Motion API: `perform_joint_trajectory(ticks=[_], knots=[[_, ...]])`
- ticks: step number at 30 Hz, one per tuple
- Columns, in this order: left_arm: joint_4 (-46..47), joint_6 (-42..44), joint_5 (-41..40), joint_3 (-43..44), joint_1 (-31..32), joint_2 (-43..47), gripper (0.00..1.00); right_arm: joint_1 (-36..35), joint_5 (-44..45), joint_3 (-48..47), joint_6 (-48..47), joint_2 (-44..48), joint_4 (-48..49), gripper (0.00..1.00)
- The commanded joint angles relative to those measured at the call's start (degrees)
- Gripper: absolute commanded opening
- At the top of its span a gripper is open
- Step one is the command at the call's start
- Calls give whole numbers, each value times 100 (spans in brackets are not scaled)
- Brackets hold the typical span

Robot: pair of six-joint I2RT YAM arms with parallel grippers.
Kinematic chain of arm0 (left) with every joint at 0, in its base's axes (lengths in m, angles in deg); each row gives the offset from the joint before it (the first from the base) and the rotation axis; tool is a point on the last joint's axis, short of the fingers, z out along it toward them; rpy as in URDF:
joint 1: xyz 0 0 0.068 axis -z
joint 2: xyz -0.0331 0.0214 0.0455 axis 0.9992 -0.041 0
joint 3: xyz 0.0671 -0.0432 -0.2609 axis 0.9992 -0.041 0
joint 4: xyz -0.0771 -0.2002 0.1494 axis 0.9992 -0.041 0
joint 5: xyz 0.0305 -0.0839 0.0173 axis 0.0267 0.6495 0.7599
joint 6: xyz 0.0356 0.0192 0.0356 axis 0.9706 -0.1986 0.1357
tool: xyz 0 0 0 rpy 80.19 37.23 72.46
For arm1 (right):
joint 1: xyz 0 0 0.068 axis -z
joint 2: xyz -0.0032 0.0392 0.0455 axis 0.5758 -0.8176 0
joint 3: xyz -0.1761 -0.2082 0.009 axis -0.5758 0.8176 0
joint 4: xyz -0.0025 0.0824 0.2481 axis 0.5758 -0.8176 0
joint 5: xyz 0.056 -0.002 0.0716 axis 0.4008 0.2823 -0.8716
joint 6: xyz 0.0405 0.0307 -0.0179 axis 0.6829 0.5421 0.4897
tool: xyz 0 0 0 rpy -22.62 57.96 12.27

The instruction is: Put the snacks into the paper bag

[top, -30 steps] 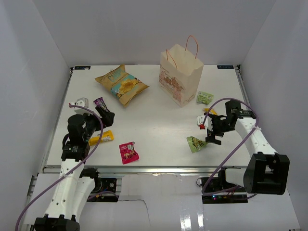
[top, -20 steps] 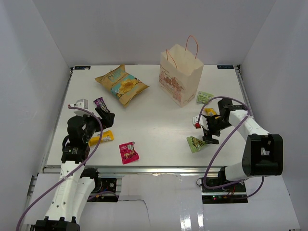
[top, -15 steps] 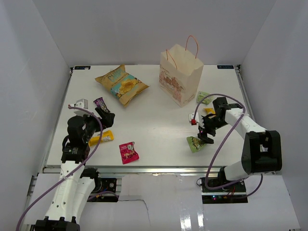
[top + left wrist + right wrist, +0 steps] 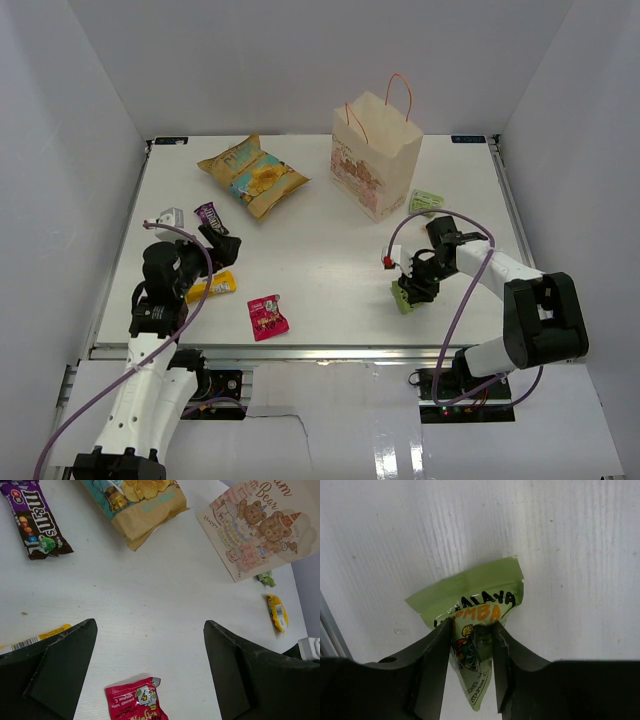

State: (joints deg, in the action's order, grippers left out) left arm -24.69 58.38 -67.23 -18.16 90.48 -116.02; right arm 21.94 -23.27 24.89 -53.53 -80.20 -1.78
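White counter [image 4: 560,540] carries the green packet [image 4: 470,592] lying flat, pinched at its middle between the close-set fingers of the right tool [image 4: 471,630]. Spread wide and holding nothing, the left tool [image 4: 149,630] has the magenta packet [image 4: 135,705] below its gap. The paper bag [image 4: 375,160] stands upright well beyond the right tool.

White-and-black arms [image 4: 138,392], purple cables [image 4: 462,300]

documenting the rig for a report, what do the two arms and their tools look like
The left arm and right arm are white tubular links with bulky black joints, each trailing a looping purple cable. The left tool and right tool have broad matte black fingers.
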Motion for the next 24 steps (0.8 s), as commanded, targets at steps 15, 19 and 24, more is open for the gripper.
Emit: perform_joint_trajectory(ticks=[15, 19, 24], knots=[[-329, -2110, 852, -525, -2, -339, 98, -23, -1176, -3262, 2577, 674, 347, 8], [-558, -2487, 888, -561, 7, -489, 97, -41, -70, -4789, 4371, 158, 1587, 8], [-892, -2690, 642, -587, 60, -648, 95, -427, 2091, -6014, 5165, -889, 2273, 8]])
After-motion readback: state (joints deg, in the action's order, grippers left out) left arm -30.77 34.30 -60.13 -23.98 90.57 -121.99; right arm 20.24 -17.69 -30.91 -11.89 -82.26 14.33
